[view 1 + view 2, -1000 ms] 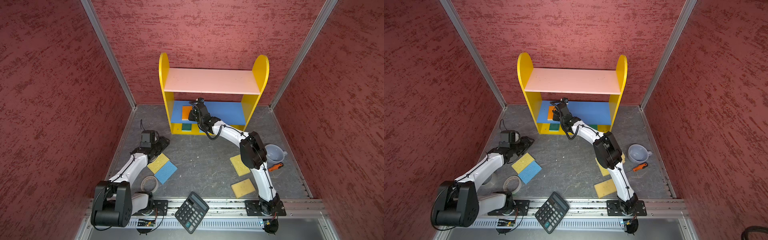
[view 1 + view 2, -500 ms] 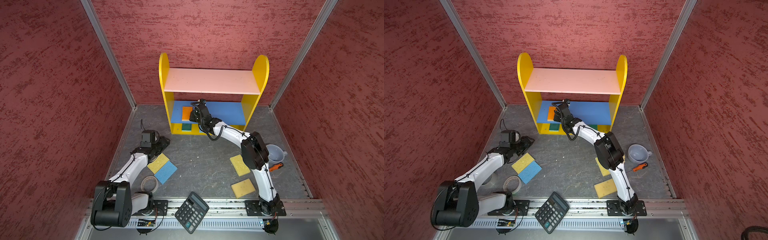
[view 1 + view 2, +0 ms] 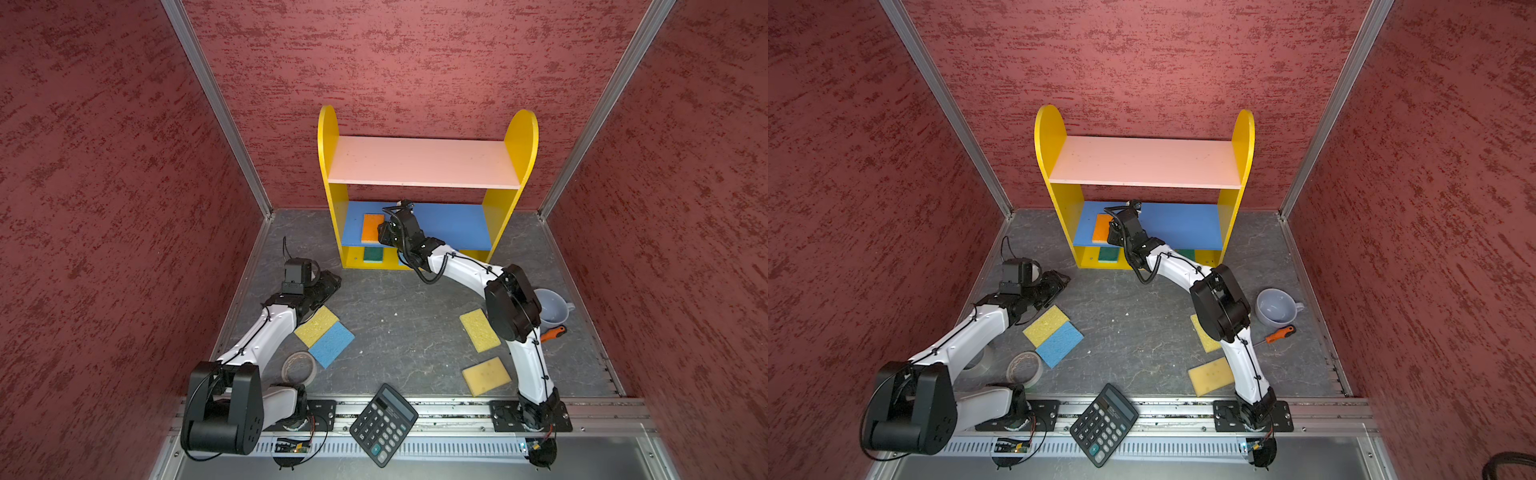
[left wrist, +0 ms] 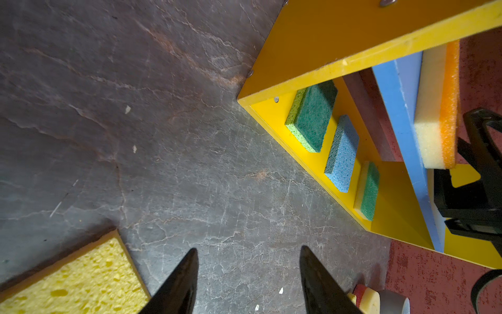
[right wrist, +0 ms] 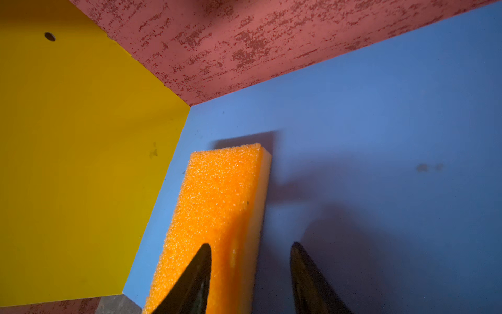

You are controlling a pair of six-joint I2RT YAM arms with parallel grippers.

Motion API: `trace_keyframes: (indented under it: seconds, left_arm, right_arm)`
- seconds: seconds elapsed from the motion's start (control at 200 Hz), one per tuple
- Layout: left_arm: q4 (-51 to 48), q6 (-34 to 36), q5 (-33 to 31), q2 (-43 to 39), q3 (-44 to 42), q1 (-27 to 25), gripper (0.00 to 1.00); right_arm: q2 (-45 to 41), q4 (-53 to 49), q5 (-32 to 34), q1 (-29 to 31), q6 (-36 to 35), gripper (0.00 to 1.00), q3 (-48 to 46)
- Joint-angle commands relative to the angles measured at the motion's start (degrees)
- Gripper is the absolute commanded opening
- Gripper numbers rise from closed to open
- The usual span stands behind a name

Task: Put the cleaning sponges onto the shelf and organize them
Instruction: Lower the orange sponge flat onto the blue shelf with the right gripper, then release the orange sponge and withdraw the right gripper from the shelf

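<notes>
The shelf [image 3: 424,162] stands at the back wall. An orange sponge [image 5: 217,195] lies flat on its blue middle board, at the left end [image 3: 371,227]. My right gripper [image 5: 250,247] is open just above it: one finger is over the sponge, the other over bare blue board. Two green sponges [image 4: 312,117] [image 4: 368,190] and a blue one [image 4: 342,155] sit on the yellow bottom board. My left gripper [image 4: 248,250] hangs open and empty over the floor beside a yellow sponge [image 3: 316,326] that touches a blue one [image 3: 331,344]. Two more yellow sponges [image 3: 480,330] [image 3: 486,376] lie by the right arm.
A black calculator [image 3: 383,424] rests on the front rail. A tape roll [image 3: 298,365] lies near the left arm's base. A grey cup [image 3: 550,307] and an orange-handled screwdriver [image 3: 552,333] sit at the right. Red walls close in three sides.
My right gripper has opened over the orange sponge, which rests on the blue board. The left arm has not moved.
</notes>
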Motion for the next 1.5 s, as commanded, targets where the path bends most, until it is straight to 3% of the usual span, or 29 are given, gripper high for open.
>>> trace_keyframes:
  seconds: [0.0, 0.09, 0.205, 0.326, 0.877, 1.498]
  left_arm:
    - [-0.60, 0.13, -0.83, -0.50, 0.79, -0.27, 0.59]
    - [-0.74, -0.01, -0.96, -0.71, 0.65, -0.40, 0.59]
    - [-0.85, -0.12, -1.10, -1.15, 0.52, -0.45, 0.60]
    - [-0.74, -0.31, -1.48, -1.50, 0.34, -0.73, 0.60]
    - [-0.70, -0.20, -2.06, -0.55, 0.51, -1.20, 0.60]
    - [-0.13, 0.17, -1.91, 1.21, 0.87, -1.00, 0.60]
  right_arm:
    - [-4.51, 0.58, 0.37, 0.53, -0.47, 0.49, -1.42]
    - [-6.50, 0.61, 1.06, 0.85, -1.74, 0.47, -2.40]
    - [-8.65, 0.72, 0.81, 1.74, -2.92, 0.36, -3.98]
    - [-9.18, 0.63, -2.12, 2.52, -3.28, 0.00, -4.41]
    - [-2.90, -1.11, -11.24, 4.04, -0.27, 0.00, -0.73]
    - [0.59, -1.56, -9.54, 3.09, 0.21, 0.00, 2.58]
